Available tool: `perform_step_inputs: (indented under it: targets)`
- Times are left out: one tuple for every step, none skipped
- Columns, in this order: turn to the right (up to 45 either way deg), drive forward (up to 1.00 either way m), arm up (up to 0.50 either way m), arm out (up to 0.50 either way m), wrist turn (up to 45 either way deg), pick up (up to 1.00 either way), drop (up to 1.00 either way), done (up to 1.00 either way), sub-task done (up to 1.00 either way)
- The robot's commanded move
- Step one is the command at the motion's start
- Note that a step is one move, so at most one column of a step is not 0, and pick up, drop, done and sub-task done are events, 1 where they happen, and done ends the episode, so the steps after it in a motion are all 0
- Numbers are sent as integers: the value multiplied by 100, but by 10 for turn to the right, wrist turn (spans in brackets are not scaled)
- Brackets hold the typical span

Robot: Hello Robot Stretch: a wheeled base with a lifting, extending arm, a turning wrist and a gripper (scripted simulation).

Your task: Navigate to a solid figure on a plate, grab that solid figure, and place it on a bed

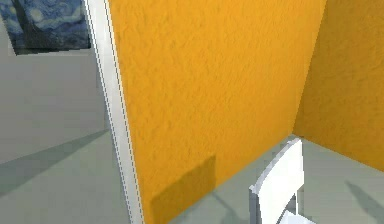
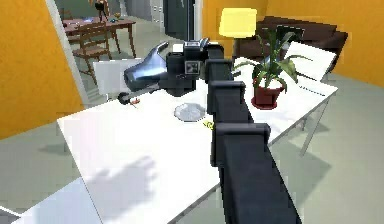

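We judge the grab in hand: the tool (image 2: pixel 133 86) sits by a small dark thing (image 2: pixel 127 98), perhaps the figure, left of the plate (image 2: pixel 187 113) on the counter (image 2: pixel 120 150), whether held we cannot tell, so next comes lifting.

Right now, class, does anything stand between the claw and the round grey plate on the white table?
Yes: a small reddish-orange thing lies between the claw and the round grey plate. The green potted plant stands beyond the dark arm.
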Motion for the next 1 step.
perform_step_inputs:
  targets:
    - [0,0,0,0,-450,0,0,0,0]
